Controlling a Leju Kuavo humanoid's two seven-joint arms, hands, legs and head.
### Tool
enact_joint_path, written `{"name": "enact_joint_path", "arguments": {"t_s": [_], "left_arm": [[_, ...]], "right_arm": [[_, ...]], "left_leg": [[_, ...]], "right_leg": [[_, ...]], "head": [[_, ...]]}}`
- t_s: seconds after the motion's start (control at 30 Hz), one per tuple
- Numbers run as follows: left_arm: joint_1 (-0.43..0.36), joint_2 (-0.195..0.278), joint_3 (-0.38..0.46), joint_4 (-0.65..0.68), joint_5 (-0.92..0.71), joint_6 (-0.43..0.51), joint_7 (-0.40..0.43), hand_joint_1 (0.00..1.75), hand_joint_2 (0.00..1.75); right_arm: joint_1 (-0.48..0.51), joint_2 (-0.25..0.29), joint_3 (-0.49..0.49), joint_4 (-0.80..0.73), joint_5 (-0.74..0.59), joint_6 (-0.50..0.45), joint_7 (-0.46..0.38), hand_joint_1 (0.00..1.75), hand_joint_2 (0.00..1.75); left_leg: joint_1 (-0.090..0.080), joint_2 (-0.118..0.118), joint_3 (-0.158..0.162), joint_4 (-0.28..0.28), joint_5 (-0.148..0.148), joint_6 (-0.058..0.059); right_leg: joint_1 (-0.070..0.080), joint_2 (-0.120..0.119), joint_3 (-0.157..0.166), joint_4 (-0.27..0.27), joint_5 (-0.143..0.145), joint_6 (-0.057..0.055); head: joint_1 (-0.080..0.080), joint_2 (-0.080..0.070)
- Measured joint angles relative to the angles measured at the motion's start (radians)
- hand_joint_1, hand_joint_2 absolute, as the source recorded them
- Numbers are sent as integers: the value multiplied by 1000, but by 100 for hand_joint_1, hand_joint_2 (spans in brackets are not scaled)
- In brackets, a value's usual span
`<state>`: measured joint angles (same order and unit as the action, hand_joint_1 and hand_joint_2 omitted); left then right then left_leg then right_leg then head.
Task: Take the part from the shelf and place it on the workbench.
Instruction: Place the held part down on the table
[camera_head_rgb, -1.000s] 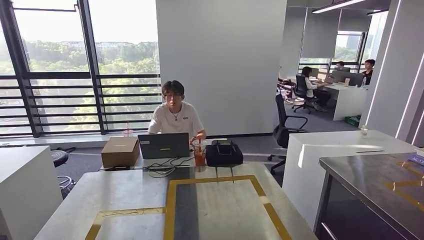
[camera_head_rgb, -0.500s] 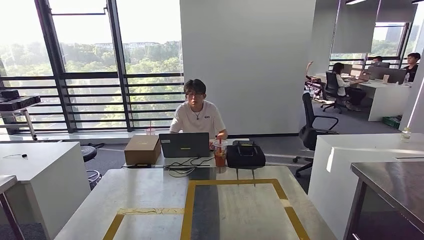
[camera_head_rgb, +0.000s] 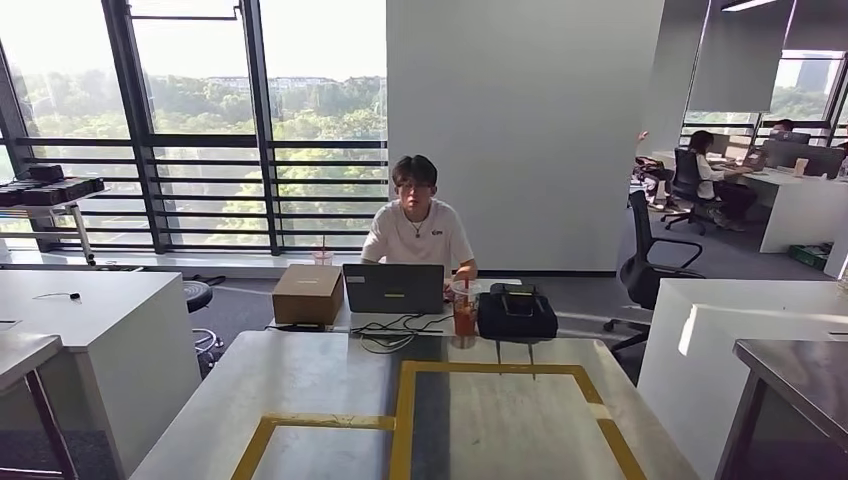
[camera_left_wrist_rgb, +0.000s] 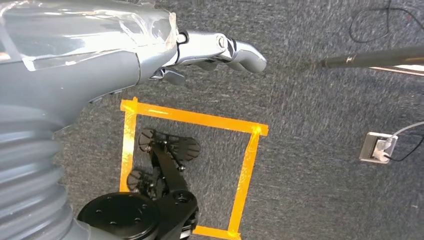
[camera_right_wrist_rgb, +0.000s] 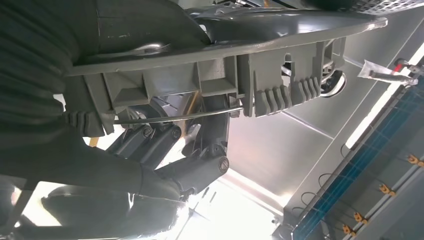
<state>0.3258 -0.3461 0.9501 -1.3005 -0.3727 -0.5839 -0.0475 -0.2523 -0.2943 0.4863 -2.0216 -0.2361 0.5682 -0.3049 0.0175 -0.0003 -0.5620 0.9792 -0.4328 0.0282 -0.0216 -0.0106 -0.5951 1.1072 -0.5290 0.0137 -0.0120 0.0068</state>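
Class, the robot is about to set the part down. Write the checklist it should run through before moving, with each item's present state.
1. Part held: ok. The right hand grips the grey ribbed part.
2. Workbench ahead: ok, it shows in the head view.
3. Drop zone marked: ok, the yellow tape frame lies on it.
4. Person apart from the frame: ok, seated behind the laptop.
5. Left hand free: ok, it holds nothing.
6. Part's height over the bench: cannot tell.
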Motion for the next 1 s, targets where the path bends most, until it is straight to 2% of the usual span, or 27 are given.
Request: {"name": "enact_joint_path", "arguments": {"t_s": [0.07,0.1,0.13,0.17,0.2,0.23,0.27,0.3,0.4,0.47,0.5,0.57,0.6,0.63,0.67,0.73,0.77,0.83,0.93,1.0], "left_arm": [[-4,0,1,0,-6,-6,-5,0,175],[-5,0,1,0,-6,-8,-6,0,175],[-6,0,1,0,-5,-7,-6,0,175],[-6,0,1,0,-2,-4,-4,0,175],[-6,0,0,0,1,1,-2,0,175],[-5,0,0,-1,6,8,1,0,175],[-5,0,-1,-2,11,15,4,0,175],[-4,0,-2,-5,14,21,6,0,175],[-1,1,-4,-10,15,31,11,0,175],[-5,1,-5,-12,6,31,9,0,175],[-7,1,-4,-13,-2,30,7,0,175],[-13,1,-3,-13,-15,29,2,0,175],[-15,1,-2,-12,-20,29,0,0,175],[-18,1,0,-11,-23,29,-3,0,175],[-21,1,2,-10,-26,29,-5,0,175],[-28,1,6,-8,-32,30,-8,0,175],[-31,2,9,-7,-34,30,-10,0,175],[-38,2,16,-5,-40,30,-14,0,175],[-43,1,25,-3,-48,30,-17,0,175],[-50,0,30,0,-53,30,-20,0,175]], "right_arm": [[8,0,-6,-5,14,-4,-8,175,175],[13,1,-11,-8,25,-8,-15,175,175],[16,2,-16,-11,39,-12,-24,175,175],[19,3,-22,-16,56,-16,-33,175,175],[19,4,-29,-21,73,-20,-41,175,175],[20,5,-36,-27,90,-24,-47,175,175],[21,6,-42,-34,105,-28,-51,175,175],[23,7,-49,-41,118,-32,-54,175,175],[33,9,-64,-60,146,-43,-56,175,175],[39,11,-71,-70,161,-50,-57,175,175],[41,12,-73,-73,168,-54,-58,175,175],[48,15,-78,-77,180,-59,-59,175,175],[52,16,-79,-77,183,-60,-59,175,175],[56,17,-80,-78,186,-61,-59,175,175],[59,17,-81,-78,188,-61,-60,175,175],[61,18,-82,-78,190,-62,-60,175,175],[61,19,-82,-78,191,-62,-61,175,175],[61,20,-83,-78,192,-61,-63,175,175],[60,22,-83,-78,194,-61,-65,175,175],[58,23,-84,-77,194,-60,-67,175,175]], "left_leg": [[-4,-4,1,0,-2,5],[-6,-7,2,0,-5,7],[-7,-10,4,1,-7,7],[-8,-14,8,2,-10,5],[-8,-17,12,3,-15,3],[-10,-19,15,7,-20,-2],[-12,-21,17,10,-26,-6],[-14,-22,17,13,-30,-11],[-12,-21,17,16,-39,-24],[-8,-14,-2,60,-67,-35],[-6,-10,-29,113,-94,-40],[-4,-5,-102,252,-151,-47],[-3,-4,-131,299,-160,-48],[-3,-4,-143,309,-148,-48],[-4,-4,-135,279,-119,-45],[-7,-3,-77,147,-45,-33],[-11,-1,-49,87,-23,-25],[-18,0,-21,27,-13,-13],[-18,-2,-13,15,-13,-2],[-13,-2,-1,1,-7,7]], "right_leg": [[0,4,-77,140,-50,-4],[0,6,-101,177,-56,0],[0,6,-108,176,-45,6],[0,6,-91,129,-18,13],[0,6,-59,55,18,19],[1,7,-27,-18,49,20],[2,7,-1,-74,72,17],[4,7,13,-104,82,11],[6,7,20,-113,84,-10],[1,7,25,-115,82,-22],[0,7,28,-116,80,-26],[2,7,30,-115,76,-31],[3,7,32,-115,75,-33],[5,8,34,-115,73,-34],[6,8,38,-115,70,-34],[9,10,47,-116,65,-33],[12,10,49,-116,63,-30],[14,10,50,-116,59,-23],[13,9,49,-113,53,-9],[14,10,24,-62,26,-7]], "head": [[2,0],[3,0],[3,0],[4,0],[4,0],[5,0],[5,0],[5,0],[4,0],[1,0],[0,0],[-2,0],[-2,0],[-3,0],[-3,0],[-3,0],[-3,0],[-3,0],[-3,0],[-2,0]]}}
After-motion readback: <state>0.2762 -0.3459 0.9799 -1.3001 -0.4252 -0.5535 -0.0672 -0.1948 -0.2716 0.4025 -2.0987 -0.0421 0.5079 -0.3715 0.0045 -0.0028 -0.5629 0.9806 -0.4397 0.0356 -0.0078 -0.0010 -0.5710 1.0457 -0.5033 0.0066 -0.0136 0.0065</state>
